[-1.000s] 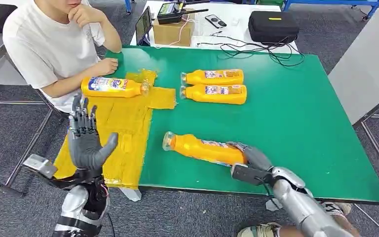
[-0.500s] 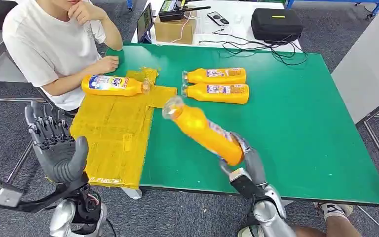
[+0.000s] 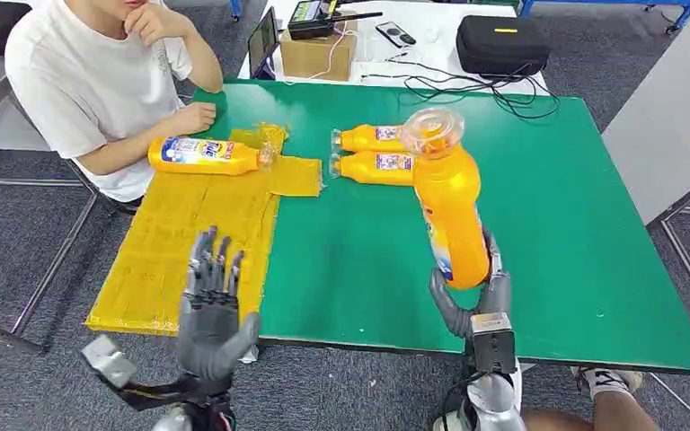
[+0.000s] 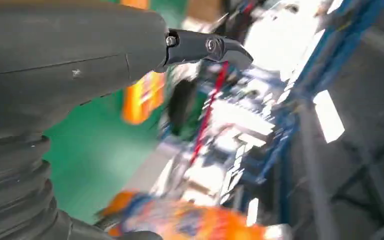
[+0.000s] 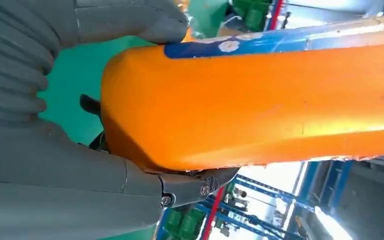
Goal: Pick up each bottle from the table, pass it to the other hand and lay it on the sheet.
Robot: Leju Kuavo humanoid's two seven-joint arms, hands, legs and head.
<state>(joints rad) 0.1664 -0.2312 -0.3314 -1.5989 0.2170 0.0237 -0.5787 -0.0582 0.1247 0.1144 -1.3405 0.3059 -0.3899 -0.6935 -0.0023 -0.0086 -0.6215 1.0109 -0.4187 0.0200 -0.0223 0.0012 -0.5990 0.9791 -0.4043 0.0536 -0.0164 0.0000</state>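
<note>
Head view is showing the left hand (image 3: 208, 314) nearest, fingers spread and holding nothing, palm turned up toward the camera over the near edge of the yellow sheet (image 3: 189, 242). Beside it, at the table's front edge, the right hand (image 3: 472, 301) is gripping the base of an orange bottle (image 3: 449, 202), which is standing almost upright in the air with its clear cap (image 3: 433, 130) pointing up and away. Right wrist view is confirming the thumb and fingers (image 5: 130, 22) clamping around the bottle's lower body (image 5: 260, 105).

Judging from this, the handover is the step in hand, and the two hands are standing well apart. To do it well, the right arm should be swinging the bottle across toward the left palm, and the left fingers should be closing on the bare upper body before the right lets go.

Farther off, one bottle (image 3: 202, 155) is lying on the sheet's far end beside a seated person (image 3: 90, 81), and two more bottles (image 3: 373, 153) are waiting on the green table (image 3: 557, 224).
</note>
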